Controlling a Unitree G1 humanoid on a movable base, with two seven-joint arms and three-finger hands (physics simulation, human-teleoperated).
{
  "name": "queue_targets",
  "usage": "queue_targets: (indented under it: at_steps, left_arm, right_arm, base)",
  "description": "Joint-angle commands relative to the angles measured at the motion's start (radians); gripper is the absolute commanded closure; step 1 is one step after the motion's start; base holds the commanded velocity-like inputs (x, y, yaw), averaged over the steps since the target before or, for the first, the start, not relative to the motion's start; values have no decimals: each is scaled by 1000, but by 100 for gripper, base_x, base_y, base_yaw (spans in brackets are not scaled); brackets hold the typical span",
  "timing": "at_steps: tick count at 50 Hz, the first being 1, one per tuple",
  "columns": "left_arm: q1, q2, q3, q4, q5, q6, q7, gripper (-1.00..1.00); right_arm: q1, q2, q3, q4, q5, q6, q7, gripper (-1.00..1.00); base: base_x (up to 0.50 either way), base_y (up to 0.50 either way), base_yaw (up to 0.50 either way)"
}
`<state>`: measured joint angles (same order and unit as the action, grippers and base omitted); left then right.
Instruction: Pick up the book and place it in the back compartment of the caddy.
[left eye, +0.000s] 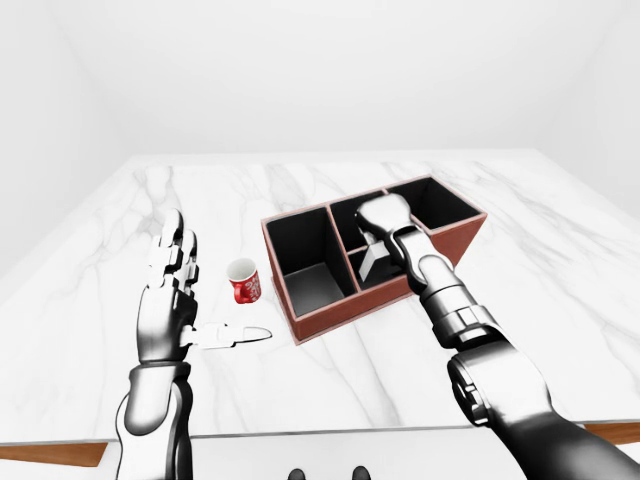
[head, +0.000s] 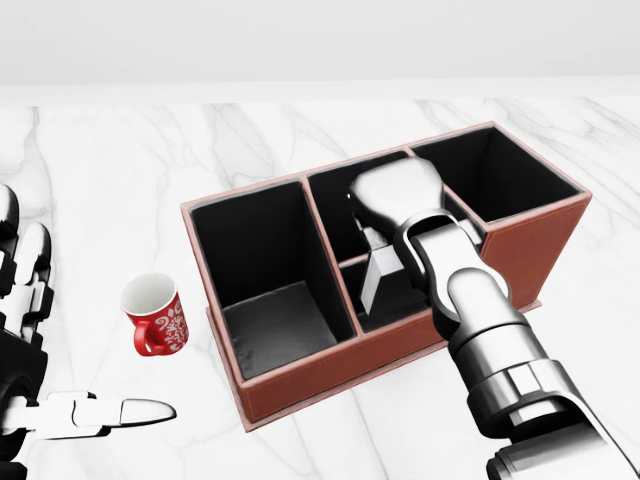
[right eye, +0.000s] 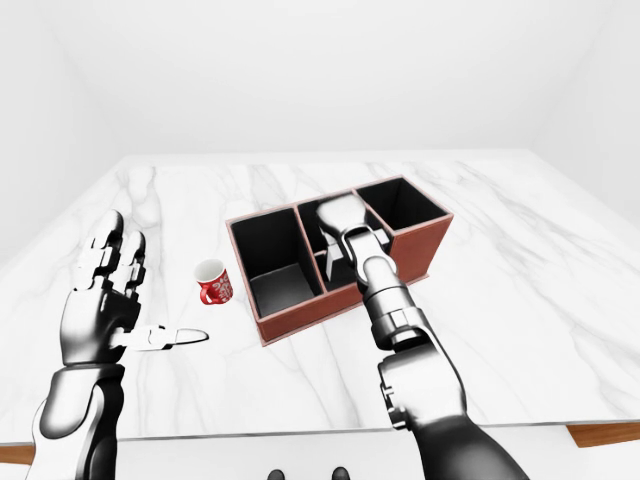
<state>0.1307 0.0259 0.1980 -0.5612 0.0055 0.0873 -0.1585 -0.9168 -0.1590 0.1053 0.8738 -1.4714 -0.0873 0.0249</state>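
1. The right hand (head: 395, 200) is reaching down into the caddy (head: 300, 385), over its middle section; whether its fingers are clenched I cannot tell.
2. A pale flat book (head: 378, 278), apparently, is standing under that hand, at the divider between the two middle compartments.
3. The left hand (left eye: 170, 290) is hovering released, fingers spread, at 9 o'clock of the caddy.
4. A red mug (head: 155, 314) is sitting on the marble table (head: 120, 180).

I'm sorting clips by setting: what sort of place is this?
Probably a bare simulated test room, not a real home: plain white walls, a single marble table, and only a red mug and a brown caddy set on it.
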Motion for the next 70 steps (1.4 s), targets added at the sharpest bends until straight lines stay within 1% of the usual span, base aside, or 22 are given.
queue_targets:
  at_steps: [1, 2, 3, 5, 6, 16, 27, 35, 43, 49, 52, 62, 65, 70]
  left_arm:
    - [1, -1, 0, -2, -1, 0, -2, -100]
    - [1, 0, 0, -2, 1, 0, -1, -100]
    - [1, 0, 1, -4, -2, 0, -2, -100]
    - [1, 0, 1, -4, -1, 0, -3, -100]
    - [1, -1, 1, -4, -1, 0, -2, -100]
    - [1, -1, 1, -6, -2, 0, -2, -100]
    - [3, -1, 0, -2, -1, 0, -2, -100]
    - [4, -2, 0, -3, -1, 0, -3, -100]
    - [5, -2, 0, -6, -2, 0, -4, -100]
    - [6, -3, -4, -7, 1, 0, -4, -100]
    - [6, -3, -5, -6, 1, 0, -4, -100]
    - [7, -4, -7, -13, 2, 0, -5, -100]
    - [12, -5, -9, -25, 3, 0, -6, -100]
    - [17, -7, -8, -38, 2, 0, -11, -100]
  right_arm:
    - [-17, -1, -4, 2, -15, 0, -29, 100]
    - [-17, 0, -3, 5, -16, 0, -32, 100]
    - [-21, 1, -4, 12, -14, 0, -37, 84]
    - [-27, 2, -4, 20, -12, 0, -49, -96]
    - [-31, 5, -8, 23, -4, 0, -43, -100]
    - [-21, 3, -2, 6, -1, 0, -37, -100]
    - [11, 0, -9, -81, 0, 0, 8, -100]
    - [63, -5, -29, -254, 19, 0, 96, -100]
    - [155, -1, -54, -513, 63, 0, 220, -100]
    - [184, -2, -70, -612, 95, 0, 266, -100]
    - [214, -5, -79, -694, 119, 0, 303, -100]
    - [272, -14, -108, -852, 186, 0, 358, -100]
    - [289, -18, -115, -914, 209, 12, 381, -100]
    - [336, -15, -130, -1037, 257, 46, 420, -100]
  base:
    - [0, 0, 0]
    - [0, 0, 0]
    - [0, 0, 0]
    - [0, 0, 0]
    - [0, 0, 0]
    - [0, 0, 0]
    - [0, 0, 0]
    - [0, 0, 0]
    - [0, 0, 0]
    - [0, 0, 0]
    - [0, 0, 0]
    - [0, 0, 0]
    - [0, 0, 0]
    - [0, 0, 0]
